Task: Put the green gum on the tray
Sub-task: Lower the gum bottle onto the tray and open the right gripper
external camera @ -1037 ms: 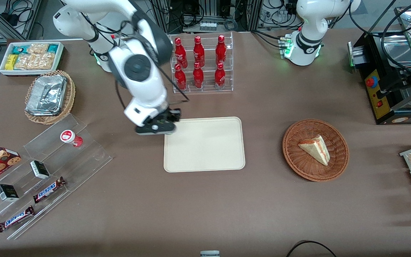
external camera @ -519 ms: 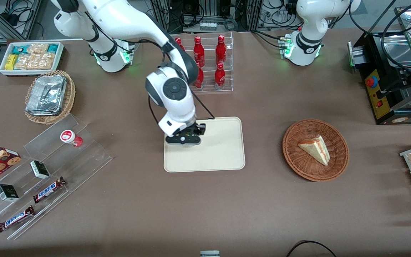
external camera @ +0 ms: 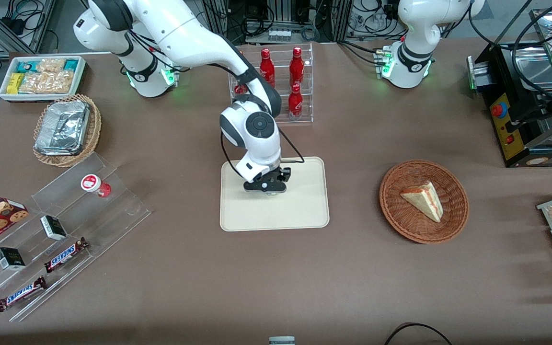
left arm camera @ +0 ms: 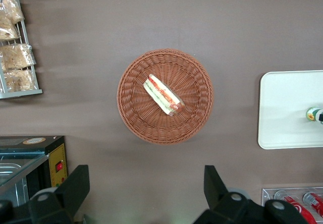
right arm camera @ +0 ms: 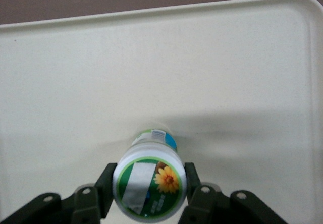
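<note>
I have the hand [external camera: 267, 188] over the tray [external camera: 304, 211], above the middle of it and a little toward the soda rack [external camera: 300, 103]. From the wrist camera, the fingers [right arm camera: 103, 186] press on both sides of the gum [right arm camera: 150, 186], so the hand is clenched on it. The lid faces the camera: green ring, yellow flower, white patch. The bottle's lower end points down at the tray surface [right arm camera: 227, 72] and throws a shadow on it; I cannot tell whether it touches. From the parked arm's camera, the gum [left arm camera: 313, 114] shows as a small green-and-white spot over the tray [left arm camera: 282, 108].

Elsewhere on the worktop [external camera: 185, 268]: a red-lidded bottle [external camera: 95, 185] on the clear stand toward the working arm's end, and a wicker basket [external camera: 423, 201] with a sandwich wedge [external camera: 422, 199] toward the parked arm's end, well apart from the tray.
</note>
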Action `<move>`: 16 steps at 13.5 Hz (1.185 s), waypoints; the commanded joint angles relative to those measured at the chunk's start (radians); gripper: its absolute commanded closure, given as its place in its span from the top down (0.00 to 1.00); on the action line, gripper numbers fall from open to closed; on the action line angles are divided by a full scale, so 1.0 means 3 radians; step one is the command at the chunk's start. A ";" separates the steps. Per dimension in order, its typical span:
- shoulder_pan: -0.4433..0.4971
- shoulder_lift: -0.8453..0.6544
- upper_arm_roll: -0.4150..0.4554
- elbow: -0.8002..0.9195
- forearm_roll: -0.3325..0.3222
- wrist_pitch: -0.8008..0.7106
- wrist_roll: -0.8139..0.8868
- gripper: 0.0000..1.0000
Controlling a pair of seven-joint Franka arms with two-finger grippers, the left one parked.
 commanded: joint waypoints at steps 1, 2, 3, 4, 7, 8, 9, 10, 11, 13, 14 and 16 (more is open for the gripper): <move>0.0012 0.0111 -0.0033 0.0124 0.0047 0.0027 0.0031 0.00; 0.0012 0.0111 -0.0033 0.0119 0.0057 0.0027 0.0031 0.17; 0.0007 0.0111 -0.0028 0.0119 0.0062 0.0027 0.0041 0.85; 0.0007 0.0106 -0.0033 0.0119 0.0057 0.0027 0.0031 1.00; -0.0018 -0.0006 -0.0033 0.0119 0.0067 0.0012 0.0011 1.00; -0.0033 -0.0052 -0.0038 0.0103 0.0067 -0.0034 -0.0015 1.00; -0.0054 -0.0204 -0.0038 0.0058 0.0067 -0.0130 -0.0030 1.00; -0.0059 -0.0337 -0.0053 0.0017 0.0067 -0.0293 -0.0036 1.00; -0.0090 -0.0496 -0.0063 -0.0004 0.0067 -0.0487 -0.0041 1.00; -0.0258 -0.0833 -0.0058 -0.0065 0.0067 -0.0784 -0.0152 1.00; -0.0355 -0.1002 -0.0053 -0.0141 0.0067 -0.0892 -0.0254 1.00; -0.0580 -0.1456 -0.0053 -0.0427 0.0067 -0.1061 -0.0576 1.00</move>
